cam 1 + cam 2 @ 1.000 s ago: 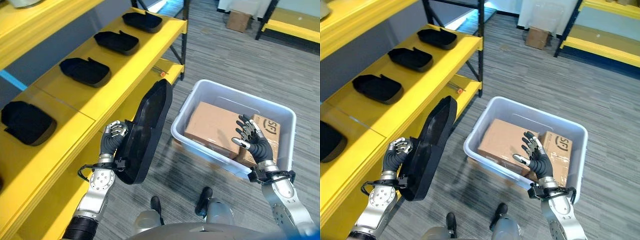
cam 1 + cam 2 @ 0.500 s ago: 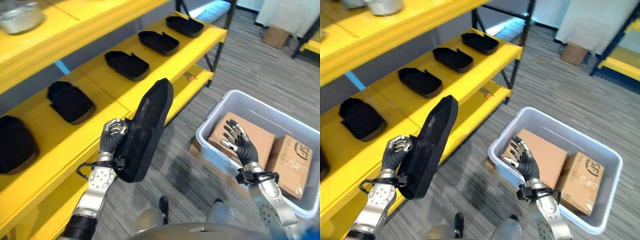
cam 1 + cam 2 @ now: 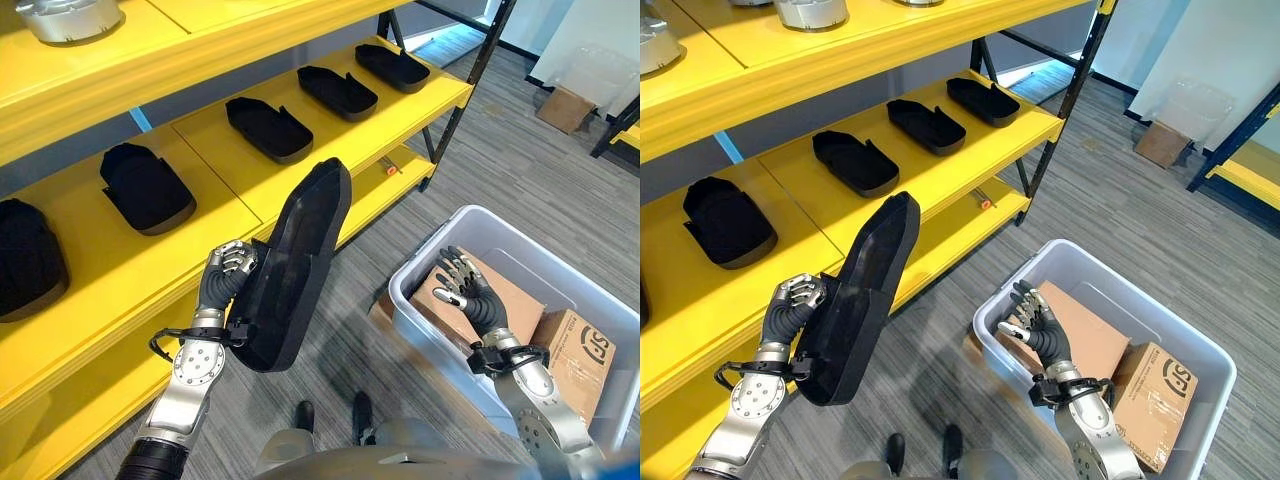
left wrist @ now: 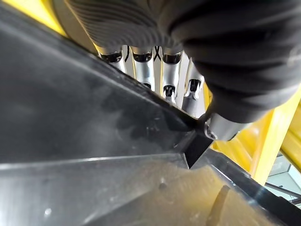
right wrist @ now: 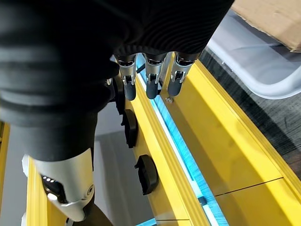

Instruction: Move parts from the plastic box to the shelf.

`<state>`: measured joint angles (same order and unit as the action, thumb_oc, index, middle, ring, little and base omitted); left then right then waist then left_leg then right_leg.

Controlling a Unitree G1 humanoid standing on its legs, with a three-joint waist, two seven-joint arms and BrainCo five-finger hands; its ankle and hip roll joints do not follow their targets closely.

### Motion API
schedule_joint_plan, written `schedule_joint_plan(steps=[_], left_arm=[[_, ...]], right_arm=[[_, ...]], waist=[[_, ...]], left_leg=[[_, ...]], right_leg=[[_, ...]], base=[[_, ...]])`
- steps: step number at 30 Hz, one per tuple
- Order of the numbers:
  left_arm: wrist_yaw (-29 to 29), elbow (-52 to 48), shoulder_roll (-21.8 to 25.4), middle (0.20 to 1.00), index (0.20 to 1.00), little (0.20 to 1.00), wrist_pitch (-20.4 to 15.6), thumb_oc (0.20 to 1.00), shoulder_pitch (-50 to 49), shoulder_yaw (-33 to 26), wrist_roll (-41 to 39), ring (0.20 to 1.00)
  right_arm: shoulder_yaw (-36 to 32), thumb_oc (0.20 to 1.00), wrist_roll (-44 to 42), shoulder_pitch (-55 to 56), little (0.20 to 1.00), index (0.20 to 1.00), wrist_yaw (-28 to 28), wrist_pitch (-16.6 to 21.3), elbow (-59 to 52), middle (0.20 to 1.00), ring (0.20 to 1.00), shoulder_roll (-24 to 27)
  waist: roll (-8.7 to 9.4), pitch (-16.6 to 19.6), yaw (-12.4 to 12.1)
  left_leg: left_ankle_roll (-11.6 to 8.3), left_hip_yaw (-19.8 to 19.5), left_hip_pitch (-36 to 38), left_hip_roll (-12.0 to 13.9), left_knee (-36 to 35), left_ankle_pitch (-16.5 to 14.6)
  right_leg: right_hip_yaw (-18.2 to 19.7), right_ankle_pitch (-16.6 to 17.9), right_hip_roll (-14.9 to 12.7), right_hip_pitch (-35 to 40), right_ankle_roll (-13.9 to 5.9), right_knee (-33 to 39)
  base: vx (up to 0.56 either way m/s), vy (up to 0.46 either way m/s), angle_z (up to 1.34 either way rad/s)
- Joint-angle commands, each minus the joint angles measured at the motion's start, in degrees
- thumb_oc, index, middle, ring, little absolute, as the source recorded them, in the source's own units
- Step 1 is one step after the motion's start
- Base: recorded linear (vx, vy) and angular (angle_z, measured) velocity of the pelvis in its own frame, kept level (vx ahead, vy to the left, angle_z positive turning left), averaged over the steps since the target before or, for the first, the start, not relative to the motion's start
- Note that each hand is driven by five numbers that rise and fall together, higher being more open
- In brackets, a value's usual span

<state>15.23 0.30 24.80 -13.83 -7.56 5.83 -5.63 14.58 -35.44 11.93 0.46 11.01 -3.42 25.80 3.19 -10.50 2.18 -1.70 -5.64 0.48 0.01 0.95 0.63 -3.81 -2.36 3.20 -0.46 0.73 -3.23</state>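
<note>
Since the black part [image 3: 295,265] goes on the yellow shelf [image 3: 215,190] beside it, the left hand [image 3: 225,275] has fingers curled round its edge, while the right hand [image 3: 470,298] hovers splayed over the plastic box [image 3: 545,275].

The shelf [image 3: 215,150] fills the view from 9 to 12 o'clock, with a row of parts [image 3: 268,128] lying along its middle level. The box [image 3: 520,262] stands on the floor at 4 o'clock, two cartons [image 3: 500,300] inside it. The left hand [image 3: 222,280] holds a part [image 3: 295,265] upright at centre, between shelf and box. The right hand [image 3: 470,297] hovers over the box's near rim.
</note>
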Motion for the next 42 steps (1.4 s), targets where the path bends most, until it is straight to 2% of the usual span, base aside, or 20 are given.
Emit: schedule_joint_plan(steps=[1, 2, 4, 5, 6, 8, 10, 12, 16, 21, 24, 25, 32, 35, 36, 38, 39, 40, 41, 42], left_arm=[[-0.8, -4.5, 1.0, 0.200, 0.200, 0.200, -3.8, 0.200, 1.6, -0.9, -3.1, 0.200], [-1.2, -4.5, 1.0, 0.200, 0.200, 0.200, -3.8, 0.200, 2.0, -0.6, -3.3, 0.200], [-1.3, -4.6, 1.1, 0.200, 0.200, 0.200, -3.8, 0.200, 2.0, -0.6, -3.2, 0.200], [-0.9, -5.0, 1.2, 0.200, 0.200, 0.200, -3.8, 0.200, 1.7, -1.0, -3.2, 0.200], [-0.9, -5.0, 1.2, 0.200, 0.200, 0.200, -3.8, 0.200, 1.7, -1.0, -3.2, 0.200], [-0.7, -5.4, 1.3, 0.200, 0.200, 0.200, -3.6, 0.200, 1.7, -1.1, -3.7, 0.200], [-0.3, -5.5, 1.4, 0.200, 0.200, 0.200, -3.4, 0.200, 2.1, -1.1, -4.2, 0.200], [0.2, -5.0, 1.4, 0.200, 0.200, 0.200, -3.0, 0.200, 2.6, -1.2, -3.9, 0.200], [0.5, -4.3, 0.9, 0.200, 0.200, 0.200, -3.0, 0.200, 3.8, -0.6, -3.8, 0.200], [-0.3, -4.3, 2.0, 0.200, 0.200, 0.200, -3.0, 0.200, 3.9, -0.6, -3.2, 0.200], [-0.4, -4.6, 2.4, 0.200, 0.200, 0.200, -3.0, 0.200, 3.9, -0.8, -3.1, 0.200], [-0.5, -4.6, 3.0, 0.200, 0.200, 0.200, -3.1, 0.200, 3.9, -0.8, -2.8, 0.200], [-0.1, -4.6, 4.6, 0.200, 0.200, 0.200, -3.2, 0.200, 3.6, -1.6, -2.4, 0.200], [0.8, -4.1, 5.2, 0.200, 0.200, 0.200, -3.0, 0.200, 4.4, -1.8, -1.8, 0.200], [1.3, -3.9, 5.3, 0.200, 0.200, 0.200, -3.0, 0.200, 4.6, -1.9, -1.4, 0.200], [1.3, -3.9, 5.3, 0.200, 0.200, 0.200, -3.0, 0.200, 4.6, -1.9, -1.4, 0.200], [2.4, -2.8, 5.0, 0.200, 0.200, 0.200, -3.1, 0.200, 4.8, -2.2, -1.5, 0.200], [2.4, -2.8, 5.0, 0.200, 0.200, 0.200, -3.1, 0.200, 4.8, -2.2, -1.5, 0.200], [2.2, -2.8, 4.9, 0.200, 0.200, 0.200, -3.0, 0.200, 4.3, -2.5, -1.3, 0.200], [1.8, -3.0, 4.8, 0.200, 0.200, 0.200, -3.1, 0.200, 3.8, -2.8, -1.4, 0.200]], right_arm=[[-2.3, 1.000, -1.1, 1.1, 1.000, 1.000, 0.5, 3.0, -4.8, 1.000, 1.000, 1.4], [-2.8, 1.000, -1.4, 1.0, 1.000, 1.000, 0.0, 3.3, -4.6, 1.000, 1.000, 1.5], [-2.9, 1.000, -1.6, 1.1, 1.000, 1.000, -0.1, 3.3, -4.6, 1.000, 1.000, 1.6], [-2.7, 1.000, -2.1, 1.2, 1.000, 1.000, 0.2, 2.9, -4.5, 1.000, 1.000, 1.7], [-2.7, 1.000, -2.1, 1.2, 1.000, 1.000, 0.2, 2.9, -4.5, 1.000, 1.000, 1.6], [-2.8, 1.000, -2.8, 1.3, 1.000, 1.000, -0.2, 2.9, -4.4, 1.000, 1.000, 1.6], [-2.6, 1.000, -3.1, 1.3, 1.000, 1.000, -1.0, 3.1, -3.7, 1.000, 1.000, 1.8], [-2.8, 1.000, -2.9, 1.0, 1.000, 1.000, -1.9, 3.3, -3.4, 1.000, 1.000, 1.9], [-3.6, 1.000, -2.6, 1.6, 1.000, 1.000, -2.6, 3.7, -3.3, 1.000, 1.000, 1.2], [-4.8, 1.000, -2.9, 3.6, 1.000, 1.000, -1.7, 3.0, -4.2, 1.000, 1.000, -0.3], [-4.8, 1.000, -2.5, 3.8, 1.000, 1.000, -1.3, 2.8, -4.2, 1.000, 1.000, -0.6], [-4.6, 1.000, -2.0, 3.9, 1.000, 1.000, -1.0, 2.5, -4.1, 1.000, 1.000, -1.2], [-3.3, 1.000, -1.6, 3.5, 1.000, 1.000, -0.2, 1.9, -4.5, 1.000, 1.000, -2.7], [-2.2, 1.000, -2.1, 2.1, 1.000, 1.000, -0.6, 2.1, -3.9, 1.000, 1.000, -3.9], [-1.3, 1.000, -2.5, 1.2, 1.000, 1.000, -0.9, 2.3, -3.6, 1.000, 1.000, -4.6], [-1.3, 1.000, -2.5, 1.2, 1.000, 1.000, -0.9, 2.3, -3.5, 1.000, 1.000, -4.6], [0.6, 1.000, -2.7, -0.2, 1.000, 1.000, -1.0, 2.1, -3.1, 1.000, 1.000, -5.3], [0.6, 1.000, -2.7, -0.2, 1.000, 1.000, -1.0, 2.2, -3.1, 1.000, 1.000, -5.2], [0.7, 1.000, -3.1, 0.0, 1.000, 1.000, -0.7, 2.2, -3.2, 1.000, 1.000, -4.9], [0.9, 1.000, -3.6, 0.4, 1.000, 1.000, 0.2, 2.0, -3.3, 1.000, 1.000, -4.3]], waist=[[2.19, 0.6, -0.6], [3.02, -0.2, -0.1], [3.20, -0.4, -0.1], [3.82, 0.0, -0.5], [3.83, 0.0, -0.4], [4.05, 0.6, -0.2], [3.21, 0.9, 0.0], [1.72, 1.0, 0.7], [-1.37, 1.5, 1.8], [-0.52, 1.2, 0.9], [0.17, 1.1, 0.5], [0.99, 1.0, 0.0], [3.40, 1.3, -1.4], [3.68, 1.1, -1.9], [3.24, 0.9, -1.7], [3.35, 0.9, -1.9], [1.31, -0.3, -1.7], [1.33, -0.3, -1.9], [0.61, -0.5, -1.4], [0.25, -0.5, -0.3]], left_leg=[[1.54, 5.8, -4.3, -6.3, 11.1, -4.5], [1.33, 8.5, -5.5, -2.6, 14.1, -5.7], [1.66, 8.9, -5.4, -1.0, 14.7, -6.5], [1.99, 7.2, -4.5, 2.6, 13.7, -5.9], [1.93, 7.2, -4.4, 2.7, 13.6, -5.9], [1.40, 6.5, -3.4, 7.7, 11.2, -2.9], [-0.48, 5.1, -2.8, 14.3, 6.2, 3.8], [-2.75, 5.3, -1.4, 18.6, 0.7, 9.9], [-6.42, 11.8, 1.7, 21.6, -5.9, 9.8], [-4.66, 10.9, 0.8, 16.2, -3.0, 4.1], [-4.22, 10.5, 0.0, 14.7, -1.3, 2.8], [-3.50, 9.9, -1.5, 12.5, 1.5, 0.9], [-1.00, 7.7, -6.5, 5.1, 8.5, -4.0], [0.97, 7.3, -7.6, 2.1, 9.8, -5.4], [2.65, 7.8, -6.6, 0.5, 8.7, -5.8], [2.75, 8.0, -6.5, 0.4, 8.5, -5.7], [5.03, 8.8, -3.6, -0.5, 5.2, -5.0], [4.97, 8.9, -3.4, -0.4, 4.9, -4.9], [5.27, 9.2, -2.0, -0.2, 2.8, -4.5], [5.37, 8.7, -0.1, -0.6, 0.0, -3.3]], right_leg=[[-0.8, 0.2, -0.7, -0.2, -2.74, -1.9], [-1.8, 0.1, -2.0, -0.2, -2.58, -3.0], [-1.9, 0.0, -2.4, -0.2, -2.59, -3.3], [-1.5, -0.2, -3.3, -0.1, -2.70, -3.5], [-1.5, -0.2, -3.3, 0.0, -2.67, -3.6], [-2.0, -1.0, -4.2, -0.6, -2.58, -4.2], [-2.7, -2.4, -5.1, -1.8, -2.38, -5.9], [-4.5, -3.5, -5.7, -3.2, -2.40, -8.4], [-7.7, -3.5, -7.9, -4.8, -4.14, -11.4], [-8.5, -0.1, -14.1, -2.1, -8.29, -9.0], [-8.6, 0.6, -15.4, -1.1, -8.95, -7.9], [-9.1, 1.4, -17.4, 0.2, -9.81, -6.3], [-10.6, 5.8, -22.3, 3.3, -11.96, -2.4], [-9.5, 11.0, -24.5, 2.0, -12.08, -3.7], [-8.0, 15.3, -25.9, 0.2, -11.66, -6.1], [-7.6, 15.3, -26.0, 0.0, -11.76, -6.3], [-7.0, 16.5, -26.0, -3.8, -9.87, -12.7], [-6.7, 16.2, -26.0, -4.1, -9.80, -13.2], [-5.8, 13.1, -23.0, -5.5, -9.06, -16.4], [-3.7, 6.0, -13.7, -8.8, -7.21, -18.3]], base=[[-0.18, -0.001, 0.88], [-0.15, 0.003, 0.90], [-0.08, 0.049, 0.69], [-0.04, 0.070, 0.38], [-0.03, 0.071, 0.21], [-0.01, 0.070, 0.04], [0.00, 0.164, 0.47], [0.00, 0.246, 0.61], [0.02, 0.308, 0.51], [0.05, 0.306, 0.43], [0.03, 0.229, 0.26], [0.03, 0.254, 0.24], [0.06, 0.250, 0.29], [0.07, 0.303, 0.28], [0.07, 0.315, 0.30], [0.04, 0.299, 0.18], [0.03, 0.376, -0.02], [0.06, 0.483, -0.16], [0.10, 0.214, -0.24], [0.10, 0.217, -0.25]])
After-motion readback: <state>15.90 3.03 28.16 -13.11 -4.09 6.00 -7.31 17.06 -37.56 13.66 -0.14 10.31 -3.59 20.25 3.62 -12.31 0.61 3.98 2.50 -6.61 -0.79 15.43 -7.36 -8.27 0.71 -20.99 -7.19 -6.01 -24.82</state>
